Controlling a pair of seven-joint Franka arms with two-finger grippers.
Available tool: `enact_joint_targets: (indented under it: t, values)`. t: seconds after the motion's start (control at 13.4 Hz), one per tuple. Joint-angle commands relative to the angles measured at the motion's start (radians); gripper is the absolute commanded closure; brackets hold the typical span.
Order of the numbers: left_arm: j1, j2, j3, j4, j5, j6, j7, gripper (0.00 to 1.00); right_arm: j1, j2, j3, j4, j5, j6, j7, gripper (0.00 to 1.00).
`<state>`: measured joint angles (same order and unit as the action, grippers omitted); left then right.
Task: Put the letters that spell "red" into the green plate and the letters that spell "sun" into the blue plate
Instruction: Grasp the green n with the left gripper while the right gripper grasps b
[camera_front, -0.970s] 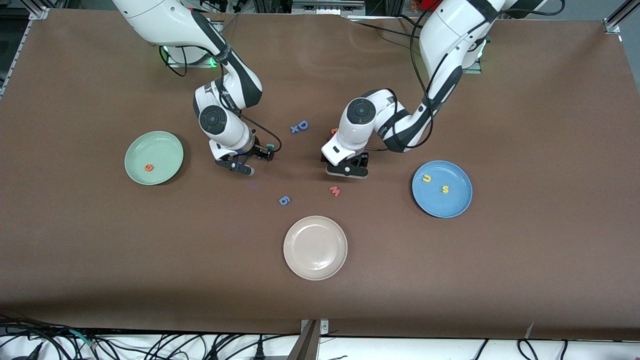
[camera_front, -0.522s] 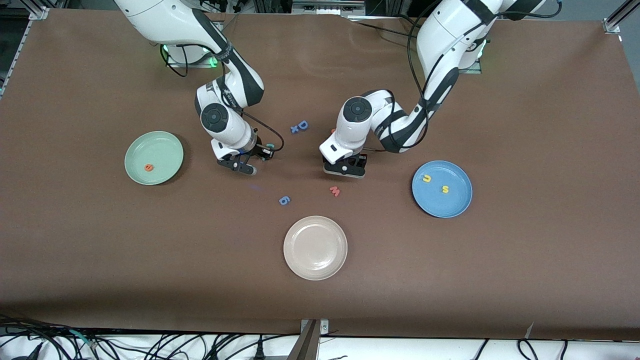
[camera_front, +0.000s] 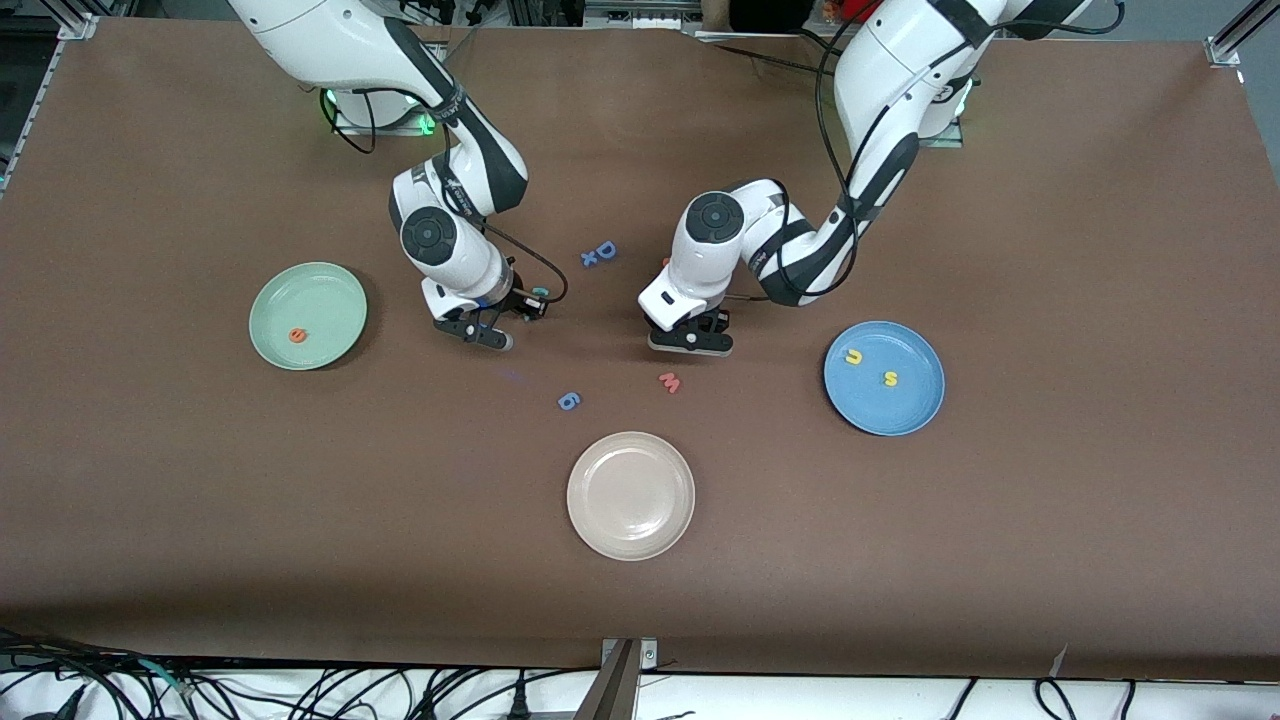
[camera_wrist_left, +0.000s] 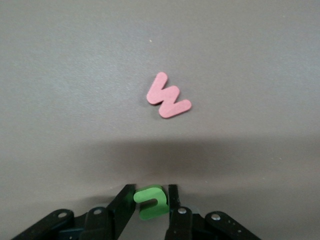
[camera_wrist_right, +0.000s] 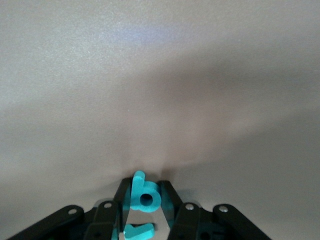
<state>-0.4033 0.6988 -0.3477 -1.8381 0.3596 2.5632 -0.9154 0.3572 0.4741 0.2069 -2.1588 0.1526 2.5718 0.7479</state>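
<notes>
Three round shallow plates on matte brown table (camera_front: 1050, 520): green plate (camera_front: 330, 290) frame left with one orange "e" (camera_front: 297, 335); blue plate (camera_front: 905, 405) frame right with two yellow letters (camera_front: 853, 357); cream plate (camera_front: 631, 495) lower centre.

Left gripper (camera_wrist_left: 151, 202) low at frame centre, pinching smooth green letter (camera_wrist_left: 150, 201).

Right gripper (camera_wrist_right: 145, 196) centre-left, pinching teal "d" (camera_wrist_right: 144, 196), stem upright; second teal piece (camera_wrist_right: 138, 231) beneath.

Loose on table: pink "w" (camera_front: 669, 381), blue "6" (camera_front: 568, 401), blue "D" with "x" (camera_front: 599, 253).
</notes>
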Motion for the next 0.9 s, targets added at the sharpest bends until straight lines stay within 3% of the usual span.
enact_joint_targets:
  t: [0.0, 0.3, 0.6, 0.82]
  values:
    - [0.026, -0.06, 0.003, -0.001, 0.039, -0.111, 0.007, 0.89, 0.002, -0.051, -0.033, 0.066, -0.008, -0.166, -0.004, 0.84]
    - [0.112, -0.13, -0.023, 0.002, 0.022, -0.228, 0.151, 0.9, 0.0, -0.066, -0.107, 0.196, -0.01, -0.388, -0.06, 0.84]
    - [0.311, -0.169, -0.112, 0.005, -0.008, -0.317, 0.395, 0.9, -0.015, -0.055, -0.269, 0.353, -0.012, -0.632, -0.304, 0.84]
    - [0.43, -0.186, -0.123, 0.005, -0.01, -0.359, 0.615, 0.9, -0.035, -0.031, -0.409, 0.376, -0.074, -0.685, -0.529, 0.84]
